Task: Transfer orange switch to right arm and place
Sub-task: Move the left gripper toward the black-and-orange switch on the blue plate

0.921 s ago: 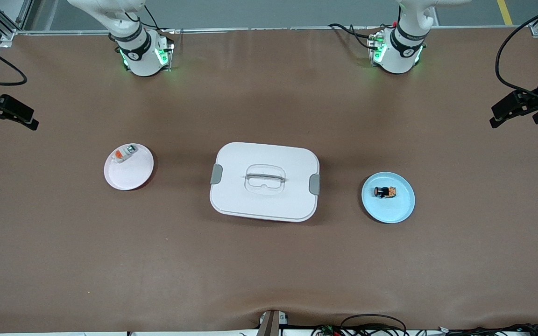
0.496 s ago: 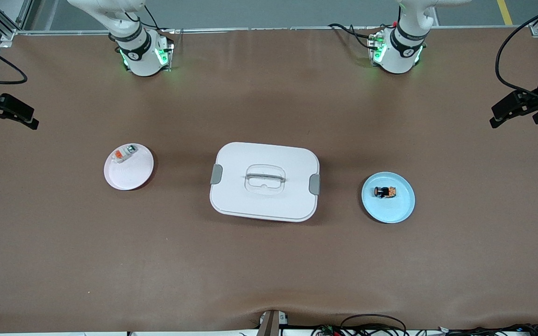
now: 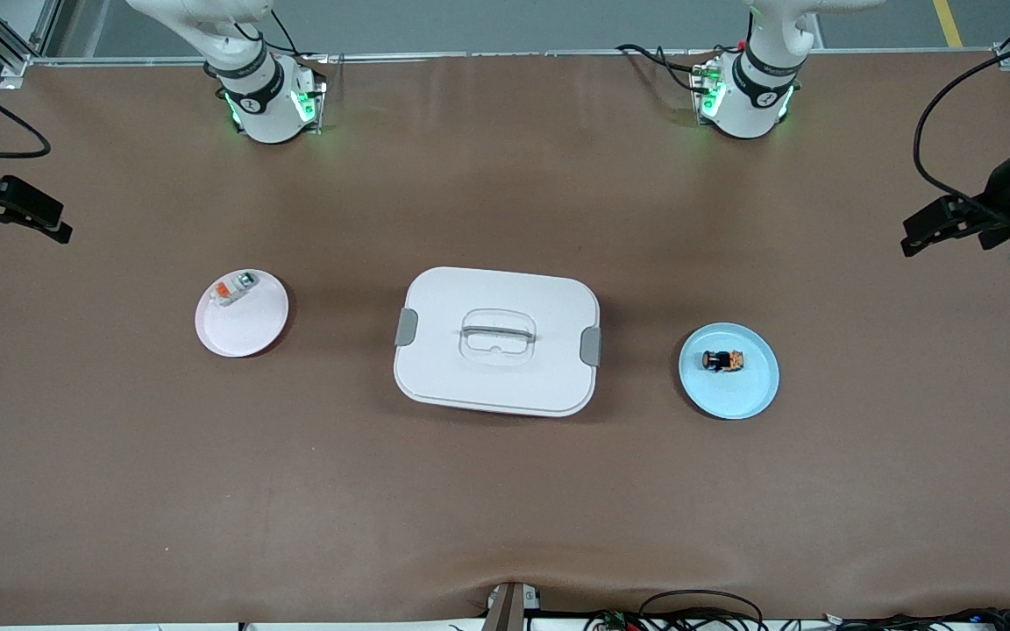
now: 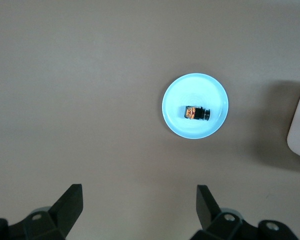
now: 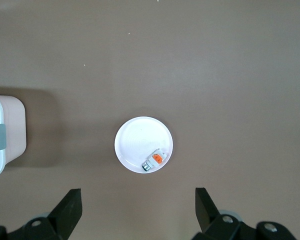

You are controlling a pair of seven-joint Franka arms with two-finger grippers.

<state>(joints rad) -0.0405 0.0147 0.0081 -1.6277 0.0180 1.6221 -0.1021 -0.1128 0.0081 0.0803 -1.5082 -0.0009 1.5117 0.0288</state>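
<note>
The orange switch (image 3: 723, 360) lies on its side on a light blue plate (image 3: 733, 394), toward the left arm's end of the table. In the left wrist view the switch (image 4: 197, 113) and its plate (image 4: 190, 90) show well clear of my left gripper (image 4: 139, 200), which is open and empty. That left gripper (image 3: 943, 245) hangs over the table's edge at the left arm's end. My right gripper (image 3: 24, 230) hangs over the right arm's end of the table, also open (image 5: 138, 202) and empty.
A white lidded box (image 3: 496, 340) with grey latches sits mid-table between the plates. A white plate (image 3: 246, 329) toward the right arm's end holds a small white-and-orange block (image 3: 232, 288), also seen in the right wrist view (image 5: 154, 161). Cables run along the table's front edge.
My left gripper has shifted a little inward over the table toward the blue plate. The right gripper and everything on the table stayed where they were.
</note>
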